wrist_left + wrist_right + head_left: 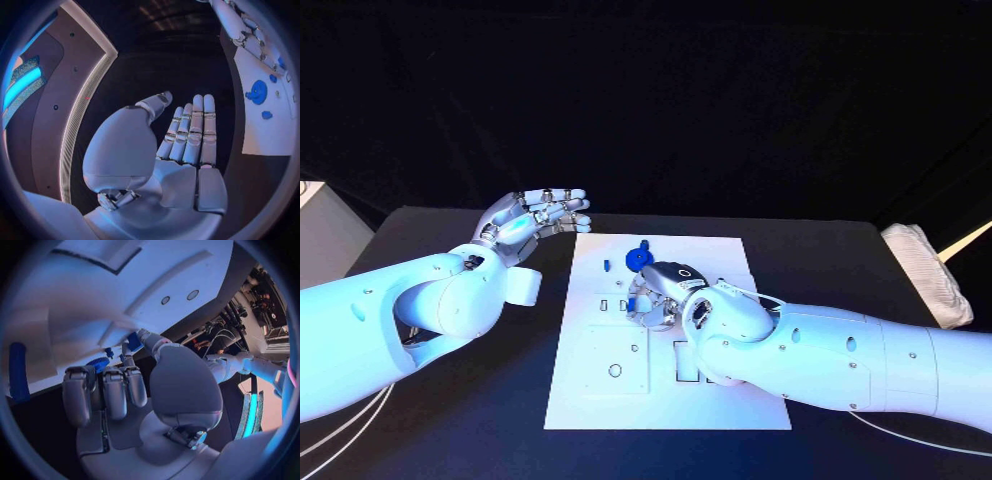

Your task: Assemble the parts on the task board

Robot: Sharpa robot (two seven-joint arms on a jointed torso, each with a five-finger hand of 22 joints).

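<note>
Right hand [661, 300]: I am pinching a small blue part [133, 341] between thumb and fingertip over mid-board, keeping it poised for seating.
Left hand [531, 218]: I am holding it released, fingers apart, grasping nothing, at the board's 10 o'clock corner, out of the way.
Task board [733, 405]: lying centre-table; blue round part [639, 260] sitting at its 12 o'clock end.

A cool bluish light from above falls brightly on the flat white rectangular task board [668, 345] and glossy white arms while the black table [459, 420] and backdrop stay dim, and both wrist views bend straight edges strongly toward their dark circular rims.
</note>
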